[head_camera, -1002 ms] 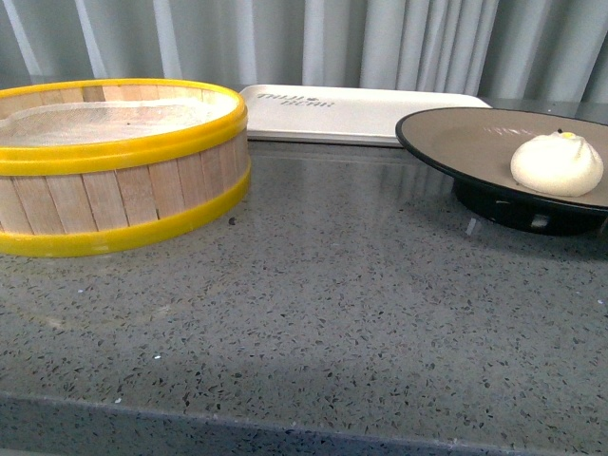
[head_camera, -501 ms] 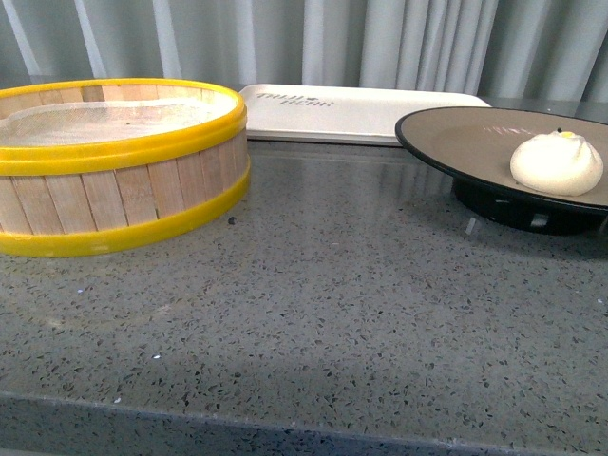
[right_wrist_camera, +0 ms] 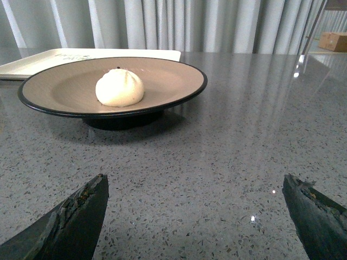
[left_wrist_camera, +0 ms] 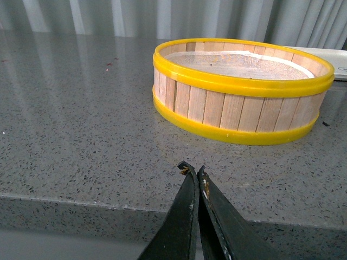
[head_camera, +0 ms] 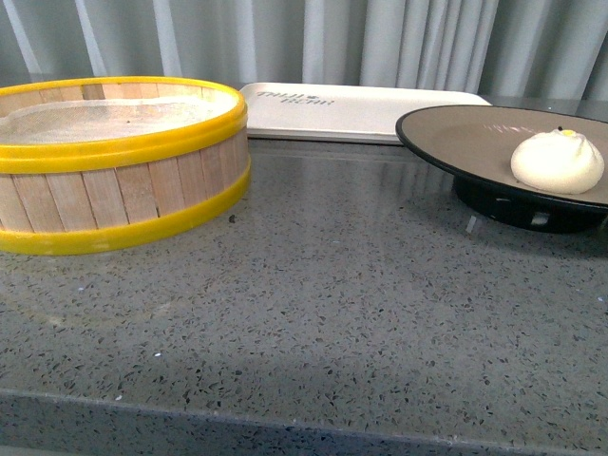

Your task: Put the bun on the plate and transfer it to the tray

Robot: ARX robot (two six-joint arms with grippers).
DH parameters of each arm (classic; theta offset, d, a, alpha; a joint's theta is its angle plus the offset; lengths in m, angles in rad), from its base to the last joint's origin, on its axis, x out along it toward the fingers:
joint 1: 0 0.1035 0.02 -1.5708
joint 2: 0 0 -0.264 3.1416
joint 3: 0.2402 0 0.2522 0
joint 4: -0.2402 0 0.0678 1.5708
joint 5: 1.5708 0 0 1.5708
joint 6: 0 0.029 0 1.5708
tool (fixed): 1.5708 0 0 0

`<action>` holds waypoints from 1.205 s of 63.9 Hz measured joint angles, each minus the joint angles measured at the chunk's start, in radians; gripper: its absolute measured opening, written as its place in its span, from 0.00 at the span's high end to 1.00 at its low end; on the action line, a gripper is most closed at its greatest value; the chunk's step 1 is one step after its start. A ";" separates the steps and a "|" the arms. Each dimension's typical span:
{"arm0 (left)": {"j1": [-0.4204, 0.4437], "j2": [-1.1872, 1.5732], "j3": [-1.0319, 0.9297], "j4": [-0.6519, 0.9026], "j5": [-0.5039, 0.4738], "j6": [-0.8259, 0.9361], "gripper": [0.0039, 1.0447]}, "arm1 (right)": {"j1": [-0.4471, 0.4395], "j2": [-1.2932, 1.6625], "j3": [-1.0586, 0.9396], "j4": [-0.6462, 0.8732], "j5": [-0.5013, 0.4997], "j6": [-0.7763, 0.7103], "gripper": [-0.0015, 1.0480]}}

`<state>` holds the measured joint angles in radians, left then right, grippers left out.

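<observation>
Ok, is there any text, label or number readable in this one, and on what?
On the tray: two short lines of dark lettering at one end, too small and blurred to read in any view.
On the basket, plate and bun: no text visible.

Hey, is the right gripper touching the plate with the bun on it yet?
Apart. The right wrist view shows the right gripper open, with a stretch of bare countertop between its fingertips and the plate.
</observation>
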<state>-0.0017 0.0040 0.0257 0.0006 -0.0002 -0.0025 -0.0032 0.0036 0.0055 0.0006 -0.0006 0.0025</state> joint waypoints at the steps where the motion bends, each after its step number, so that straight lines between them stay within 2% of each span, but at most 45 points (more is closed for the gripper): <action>1: 0.000 0.000 0.000 0.000 0.000 0.000 0.81 | 0.000 0.000 0.000 0.000 0.000 0.000 0.08; 5: 0.000 0.000 0.000 0.000 0.000 0.000 0.72 | 0.000 0.000 0.000 0.000 0.000 0.000 0.08; 13: 0.000 0.000 0.000 0.000 0.000 0.000 0.45 | 0.000 0.000 0.000 0.000 0.000 0.000 0.08; 17: 0.000 0.000 0.000 0.000 0.000 0.000 0.34 | 0.000 0.000 0.000 0.000 0.000 0.000 0.08; 20: 0.000 0.000 0.000 0.000 0.000 0.000 0.26 | 0.046 0.037 0.006 0.016 0.159 0.012 0.08; 21: 0.000 0.000 0.000 0.000 0.000 0.000 0.22 | 0.077 0.076 0.017 0.036 0.266 0.019 0.08; 22: 0.000 0.000 0.000 0.000 0.000 0.000 0.21 | 0.089 0.097 0.023 0.048 0.318 0.021 0.08; 23: 0.000 0.000 0.000 0.000 -0.002 0.000 0.17 | 0.105 0.141 0.038 0.074 0.413 0.031 0.08; 26: 0.000 0.000 0.000 0.000 -0.002 0.000 0.10 | 0.109 0.228 0.072 0.124 0.537 0.051 0.08; 29: 0.000 0.000 0.000 0.000 0.002 0.001 0.05 | 0.093 0.306 0.107 0.169 0.592 0.077 0.08; 34: 0.000 0.000 0.000 0.000 -0.001 0.000 0.07 | 0.040 0.420 0.171 0.222 0.541 0.140 0.08; 40: 0.000 0.000 0.000 0.000 0.000 0.000 0.06 | -0.039 0.549 0.249 0.266 0.401 0.237 0.08; 47: 0.000 0.000 0.000 0.000 0.000 0.000 0.06 | -0.135 0.782 0.389 0.289 0.213 0.460 0.08; 51: 0.000 0.000 0.000 0.000 0.000 0.000 0.06 | -0.135 0.875 0.457 0.257 0.102 0.618 0.08; 61: 0.000 0.000 0.000 0.000 0.000 0.000 0.06 | -0.093 0.933 0.514 0.216 -0.066 0.890 0.08; 67: 0.000 0.000 0.000 0.000 0.000 0.000 0.06 | -0.075 0.939 0.520 0.191 -0.124 1.019 0.08; 77: 0.000 0.000 0.000 0.000 0.000 0.000 0.06 | -0.073 0.912 0.519 0.136 -0.166 1.127 0.08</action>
<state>-0.0017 0.0040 0.0257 0.0006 -0.0006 -0.0025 -0.0765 0.9161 0.5243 0.1368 -0.1665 1.1297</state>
